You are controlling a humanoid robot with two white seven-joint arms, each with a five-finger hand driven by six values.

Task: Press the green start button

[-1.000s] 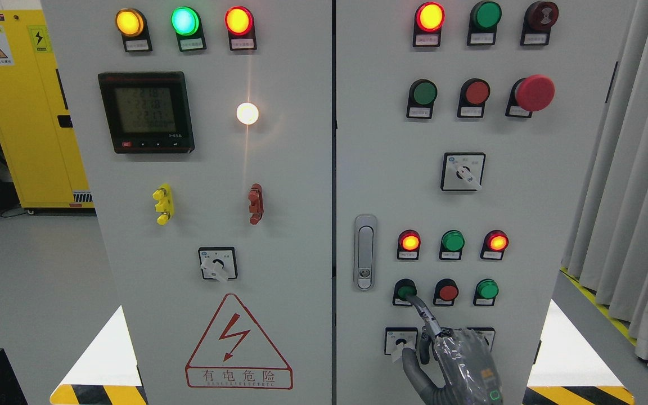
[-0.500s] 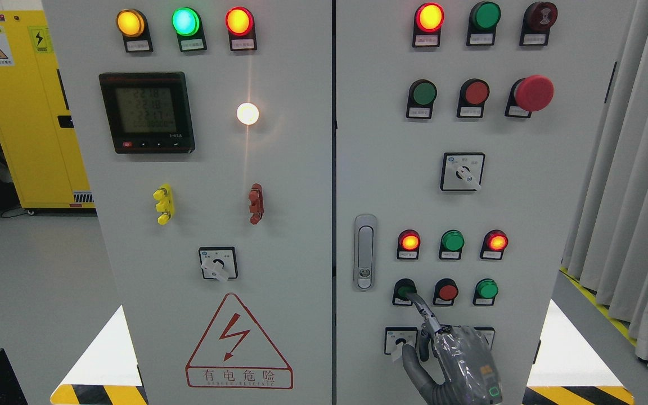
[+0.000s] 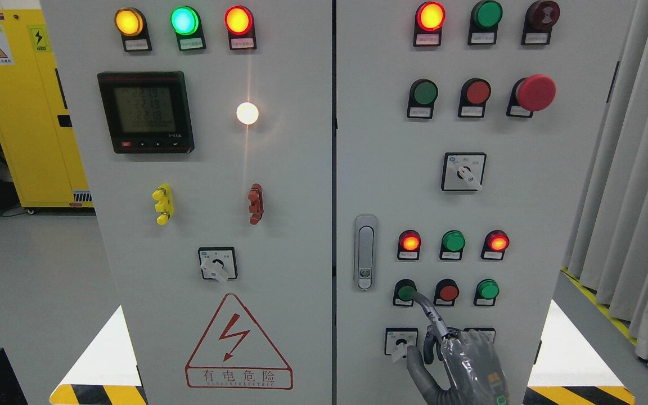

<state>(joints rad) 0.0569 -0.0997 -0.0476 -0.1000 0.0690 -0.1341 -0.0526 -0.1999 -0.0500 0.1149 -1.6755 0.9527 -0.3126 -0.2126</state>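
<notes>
The green start button (image 3: 405, 292) sits at the left of the lower button row on the right cabinet door (image 3: 526, 225). My right hand (image 3: 459, 354) comes up from the bottom edge, wrapped in clear film. Its index finger (image 3: 428, 312) is stretched up and to the left, with its tip touching the button's lower right side. The other fingers are curled and the thumb (image 3: 414, 360) points up beside a selector switch (image 3: 401, 341). The hand holds nothing. The left arm does not show.
A red button (image 3: 448, 292) and another green button (image 3: 487, 289) stand right of the start button. Three indicator lamps (image 3: 453, 241) are above them. A door latch (image 3: 364, 252) is to the left, a curtain (image 3: 639, 169) at the right, and a yellow cabinet (image 3: 26, 112) at the far left.
My right hand has shifted slightly to the right and down. The index fingertip stays on the green button.
</notes>
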